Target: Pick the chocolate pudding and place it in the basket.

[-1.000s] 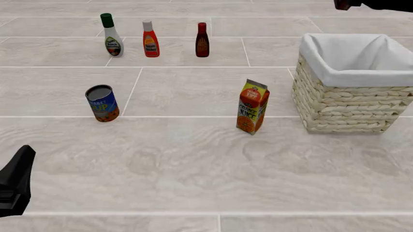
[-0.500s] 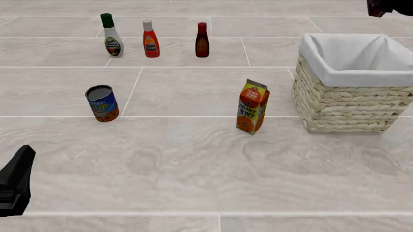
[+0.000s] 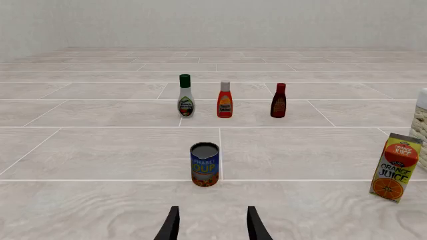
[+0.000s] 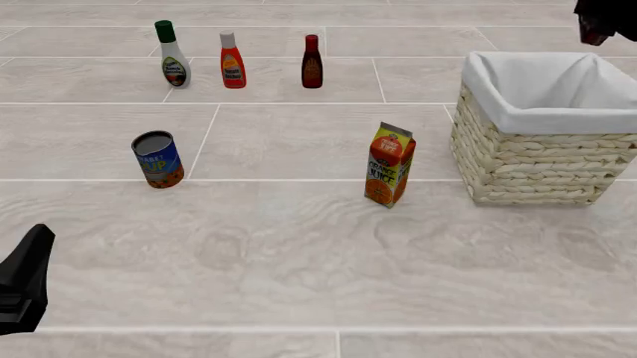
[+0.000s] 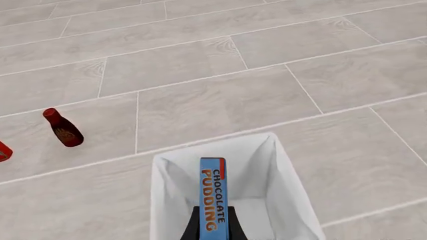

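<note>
The chocolate pudding point(image 5: 213, 200) is a thin carton with a blue face and "CHOCOLATE PUDDING" lettering. My right gripper point(image 5: 213, 227) is shut on it, holding it edge-on above the white-lined basket point(image 5: 267, 165). In the front view only a dark bit of the right gripper point(image 4: 602, 19) shows at the top right corner, above the far rim of the wicker basket point(image 4: 542, 160), along with the pudding's dark red-brown end. My left gripper point(image 3: 212, 227) is open and empty, low at the near left point(image 4: 25, 280), facing the soup can point(image 3: 205, 164).
An orange juice carton point(image 4: 390, 165) stands just left of the basket. A blue-and-orange can point(image 4: 158, 159) stands at mid left. Three bottles line the back: a green-capped dressing point(image 4: 172, 54), an orange sauce point(image 4: 232, 60) and a dark red sauce point(image 4: 312, 62).
The right gripper has moved rightward along the top edge of the front view, from above the middle of the basket's far side to above its right corner. The left arm has not moved.
</note>
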Controlling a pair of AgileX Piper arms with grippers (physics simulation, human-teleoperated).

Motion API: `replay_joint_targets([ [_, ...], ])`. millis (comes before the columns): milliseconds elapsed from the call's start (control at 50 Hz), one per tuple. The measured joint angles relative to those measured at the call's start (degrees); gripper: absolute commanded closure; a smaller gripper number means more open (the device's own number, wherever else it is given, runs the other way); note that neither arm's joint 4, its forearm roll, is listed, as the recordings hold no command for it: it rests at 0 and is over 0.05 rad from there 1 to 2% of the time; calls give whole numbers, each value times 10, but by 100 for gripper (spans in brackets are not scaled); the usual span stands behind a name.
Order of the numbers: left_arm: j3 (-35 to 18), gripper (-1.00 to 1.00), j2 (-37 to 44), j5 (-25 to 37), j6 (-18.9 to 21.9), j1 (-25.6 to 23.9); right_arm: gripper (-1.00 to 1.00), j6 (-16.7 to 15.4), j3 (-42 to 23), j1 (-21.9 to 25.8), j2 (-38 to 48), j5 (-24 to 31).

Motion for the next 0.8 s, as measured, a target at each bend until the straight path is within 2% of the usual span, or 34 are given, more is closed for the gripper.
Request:
replay_joint_targets([
  [800,0,-100,0,0,0,0,100,7,-12,-1,78,-20],
])
